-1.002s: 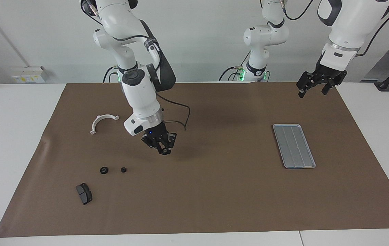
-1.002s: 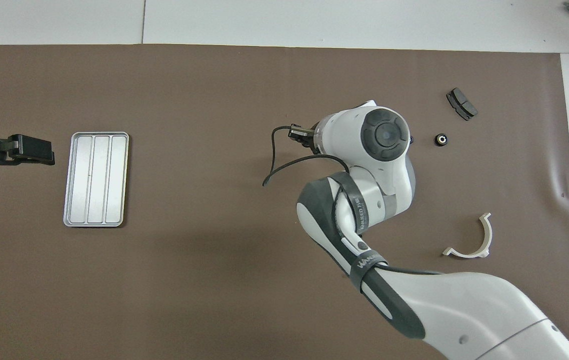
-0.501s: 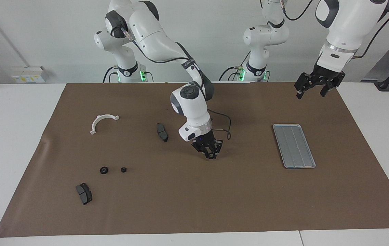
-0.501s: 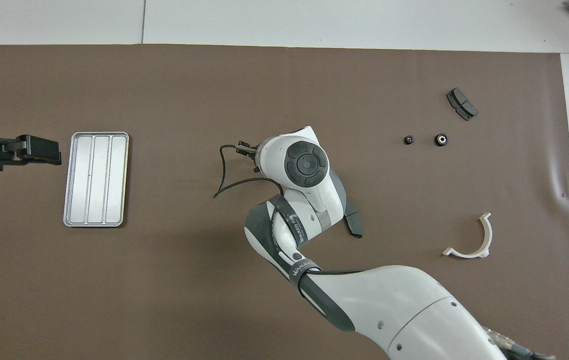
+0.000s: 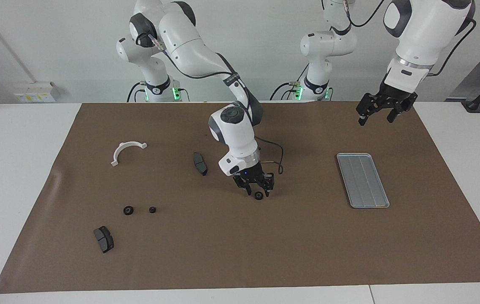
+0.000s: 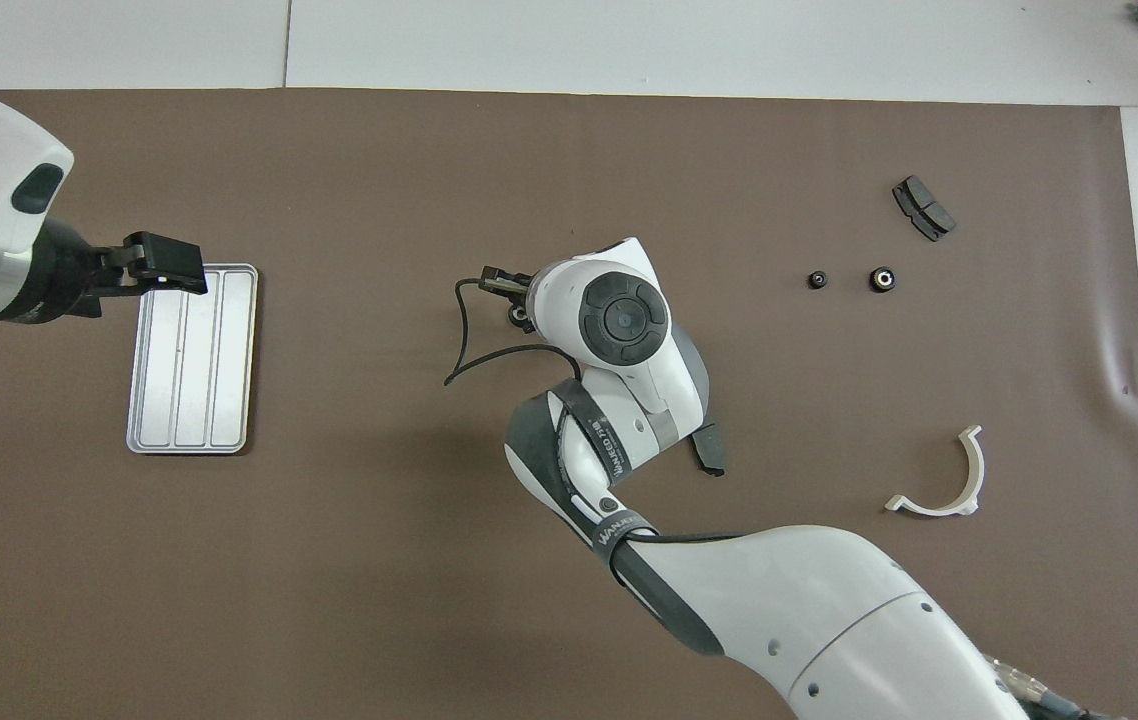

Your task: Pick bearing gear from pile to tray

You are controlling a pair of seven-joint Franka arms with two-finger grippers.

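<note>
My right gripper (image 5: 257, 190) is open, low over the middle of the brown mat. A small black gear (image 5: 259, 195) lies on the mat right under its fingertips. In the overhead view the arm's wrist partly hides that gripper. Two more black gears (image 5: 128, 210) (image 5: 152, 209) lie toward the right arm's end, also in the overhead view (image 6: 881, 278) (image 6: 815, 280). The silvery grooved tray (image 5: 363, 180) (image 6: 191, 358) lies toward the left arm's end with nothing in it. My left gripper (image 5: 375, 120) (image 6: 164, 268) is open, up in the air beside the tray.
A white half-ring bracket (image 5: 126, 150) (image 6: 944, 485) lies toward the right arm's end. One dark brake pad (image 5: 200, 163) (image 6: 709, 450) lies beside the right arm's wrist. Another brake pad (image 5: 103, 239) (image 6: 922, 207) lies farther out than the two gears.
My right gripper moved from near the pile to the mat's middle with a gear, then opened; the gear now lies on the mat. My left gripper shifted a little toward the tray.
</note>
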